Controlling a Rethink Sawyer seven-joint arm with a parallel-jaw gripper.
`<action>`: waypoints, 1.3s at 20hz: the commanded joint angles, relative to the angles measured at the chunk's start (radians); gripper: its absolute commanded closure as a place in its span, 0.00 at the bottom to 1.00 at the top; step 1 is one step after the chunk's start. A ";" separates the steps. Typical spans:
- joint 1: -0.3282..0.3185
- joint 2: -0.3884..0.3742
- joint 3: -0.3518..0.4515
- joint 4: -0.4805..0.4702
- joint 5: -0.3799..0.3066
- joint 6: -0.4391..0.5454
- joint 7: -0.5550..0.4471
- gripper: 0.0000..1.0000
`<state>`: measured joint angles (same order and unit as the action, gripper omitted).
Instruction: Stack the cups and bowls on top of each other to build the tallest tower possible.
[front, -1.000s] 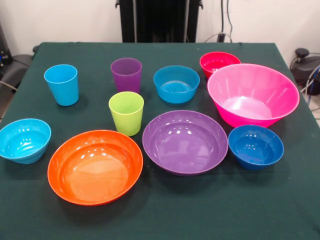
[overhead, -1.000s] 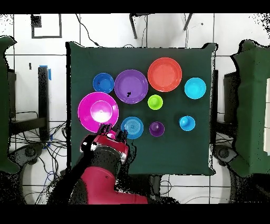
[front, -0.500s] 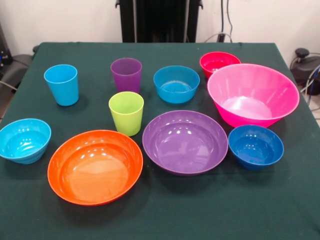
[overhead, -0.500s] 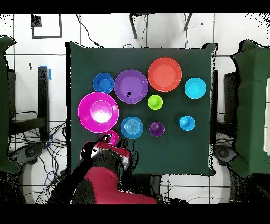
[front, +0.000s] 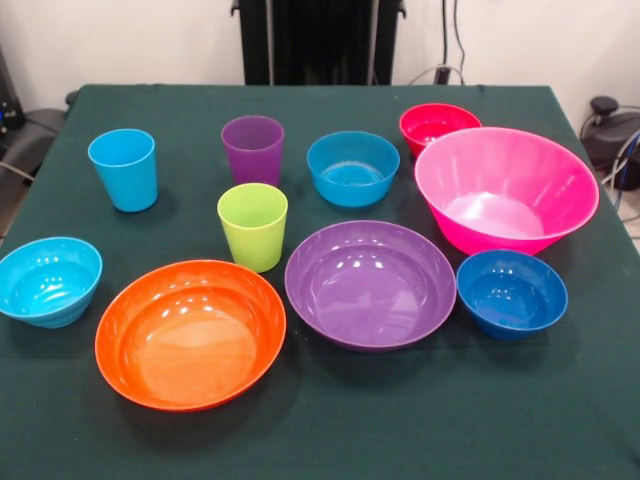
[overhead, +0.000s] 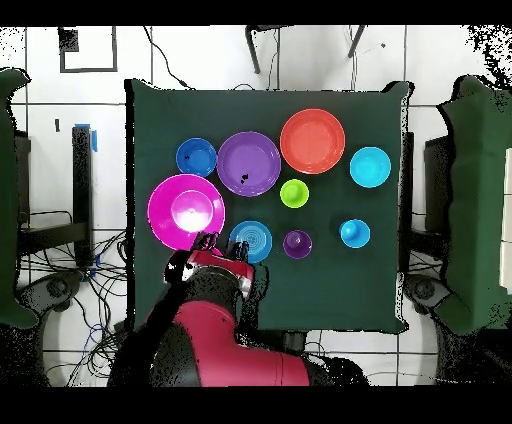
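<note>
Ten pieces sit loose on the green table (front: 320, 440), and you have no tower yet: nothing is nested in anything. In the front view the light blue cup (front: 123, 168) stands far left, the purple cup (front: 252, 148) beside it to the right, and the lime green cup (front: 252, 225) just nearer than the purple one. The blue bowl (front: 352, 167) sits at far centre, with the red bowl (front: 439, 127) to its right, partly hidden behind the big pink bowl (front: 505, 188). The cyan bowl (front: 48, 280) is at the near left edge, the orange bowl (front: 190, 332) and the wide purple bowl (front: 370, 283) fill the near middle, and the dark blue bowl (front: 511, 292) lies near right.

Only the overhead view shows the gripper (overhead: 207, 243): it hangs over the red bowl's spot, between the pink and blue bowls. It is spread wide open.

You appear to be at the first pick, probably the red bowl. Next, you would descend onto its rim clear of the pink bowl's wall, which stands just beside it, then carry it to a base piece.
</note>
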<state>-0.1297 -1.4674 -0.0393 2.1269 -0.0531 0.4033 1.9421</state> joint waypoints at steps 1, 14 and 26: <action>-0.061 0.113 0.161 0.186 -0.124 -0.173 -0.110 0.00; -0.065 0.252 0.159 0.151 -0.288 -0.361 0.034 0.00; 0.054 0.463 -0.012 0.075 -0.328 -0.614 0.080 0.00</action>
<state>-0.1118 -1.1601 0.0025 2.1944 -0.3030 -0.1019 1.9421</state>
